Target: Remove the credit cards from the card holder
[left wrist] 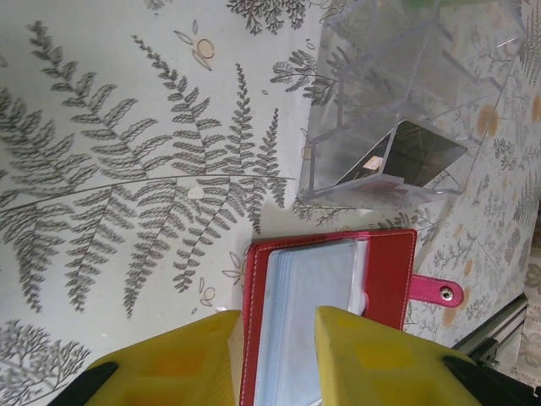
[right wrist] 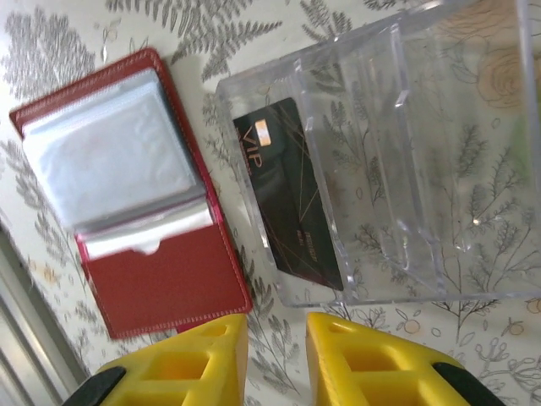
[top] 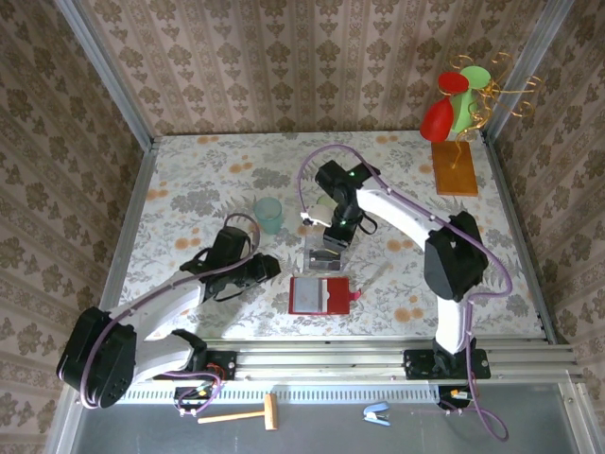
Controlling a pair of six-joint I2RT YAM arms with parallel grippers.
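The card holder [top: 319, 295] lies open on the table, dark red with grey transparent pockets [left wrist: 313, 288] facing up and a pink tab [left wrist: 439, 292]. It also appears upper left in the right wrist view [right wrist: 161, 279]. A dark credit card [right wrist: 287, 199] marked VIP lies inside the clear plastic box [right wrist: 439, 152], just behind the holder [left wrist: 406, 156]. My left gripper [left wrist: 277, 347] hovers at the holder's left edge [top: 271, 269], its jaws apart with nothing clamped. My right gripper [right wrist: 277, 355] stands by the box's near corner [top: 336, 238], slightly open, bare table between the fingers.
A teal cup [top: 268, 215] stands left of the box. At the back right is a wooden stand [top: 454, 168] with red and green shapes. The metal rail [top: 378, 355] runs along the near edge; a hammer [top: 241, 414] and stapler [top: 377, 412] lie beyond it.
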